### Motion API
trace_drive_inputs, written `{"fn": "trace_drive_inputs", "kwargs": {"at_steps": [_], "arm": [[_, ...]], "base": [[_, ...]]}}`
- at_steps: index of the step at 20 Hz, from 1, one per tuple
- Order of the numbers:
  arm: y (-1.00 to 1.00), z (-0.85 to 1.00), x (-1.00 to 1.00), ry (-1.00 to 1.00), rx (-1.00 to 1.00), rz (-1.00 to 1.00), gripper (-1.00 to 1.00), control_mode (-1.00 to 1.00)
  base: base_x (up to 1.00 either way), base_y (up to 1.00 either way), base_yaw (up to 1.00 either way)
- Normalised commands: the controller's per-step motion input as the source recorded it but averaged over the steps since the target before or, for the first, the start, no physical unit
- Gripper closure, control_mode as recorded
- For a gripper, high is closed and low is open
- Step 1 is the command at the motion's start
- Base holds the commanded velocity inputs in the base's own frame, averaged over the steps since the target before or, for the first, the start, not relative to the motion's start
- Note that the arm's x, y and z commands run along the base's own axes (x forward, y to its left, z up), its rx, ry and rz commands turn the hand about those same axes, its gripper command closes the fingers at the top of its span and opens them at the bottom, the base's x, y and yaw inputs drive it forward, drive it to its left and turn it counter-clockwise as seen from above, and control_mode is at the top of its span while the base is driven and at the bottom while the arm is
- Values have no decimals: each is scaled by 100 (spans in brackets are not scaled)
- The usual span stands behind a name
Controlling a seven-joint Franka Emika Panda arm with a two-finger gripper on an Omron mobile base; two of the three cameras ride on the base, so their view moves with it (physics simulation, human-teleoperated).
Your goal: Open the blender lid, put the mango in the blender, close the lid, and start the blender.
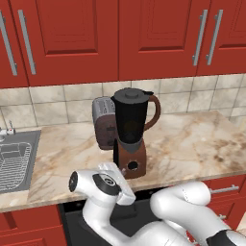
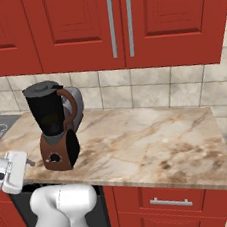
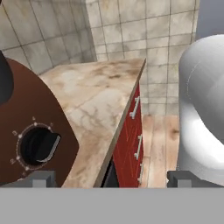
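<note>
One blender (image 1: 130,137) on the counter (image 1: 192,144), with one blender lid (image 1: 130,94) on its jar, one curved handle (image 1: 154,111) and one round knob (image 3: 38,146) on the base. One toaster (image 1: 103,122) behind the blender. One sink (image 1: 17,158) at the left end, one wire rack (image 1: 12,166) inside. One gripper (image 3: 107,177), two fingertips (image 3: 41,178) standing wide apart. Four cabinet doors overhead in the left base view, four vertical bar handles (image 1: 26,41) on them. Two drawer handles (image 2: 170,201) under the counter in the right base view.
</note>
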Motion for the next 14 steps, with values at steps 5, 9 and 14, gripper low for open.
{"fn": "trace_drive_inputs", "kwargs": {"at_steps": [5, 9, 14], "arm": [[-7, -7, 6, -10, 0, -15, -100, -100], [-18, -11, 2, -13, 0, -10, -100, -100], [-26, -10, 1, -16, 0, -1, -100, -100]], "base": [[0, 0, 0], [0, 0, 0], [0, 0, 0]]}}
